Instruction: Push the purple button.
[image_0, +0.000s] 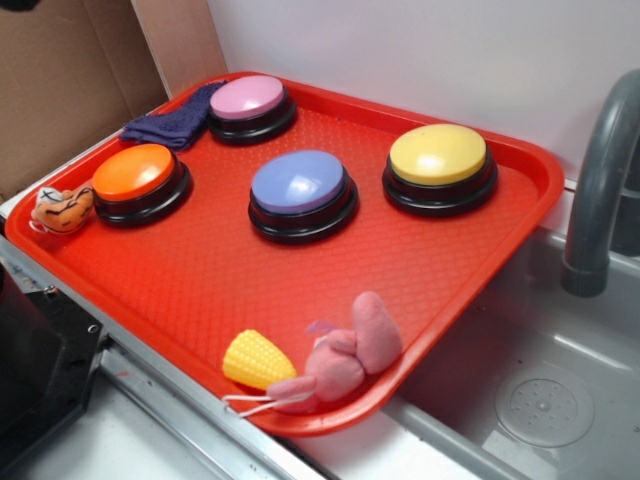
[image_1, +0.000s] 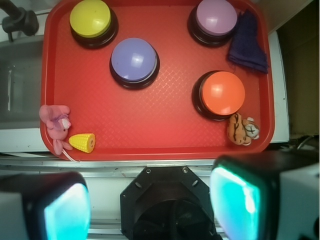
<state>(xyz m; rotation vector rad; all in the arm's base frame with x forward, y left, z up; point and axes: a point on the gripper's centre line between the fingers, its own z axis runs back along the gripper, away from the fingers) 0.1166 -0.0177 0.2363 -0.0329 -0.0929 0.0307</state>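
Our gripper (image_1: 150, 200) hangs open and empty, high above the tray's (image_1: 150, 135) near edge. The purple button (image_1: 134, 60) sits mid-tray, ahead and slightly left of our fingers (image_1: 67, 210), so we must reach forward and down.

Gripper (image_1: 150, 207) seen only in wrist view, at bottom edge of frame. Two fingers (image_1: 65, 212) spread wide apart, nothing held between them. Pads lit teal-green. Black mount seen between fingers. Camera pointed straight down from above. Arm not seen in exterior view.
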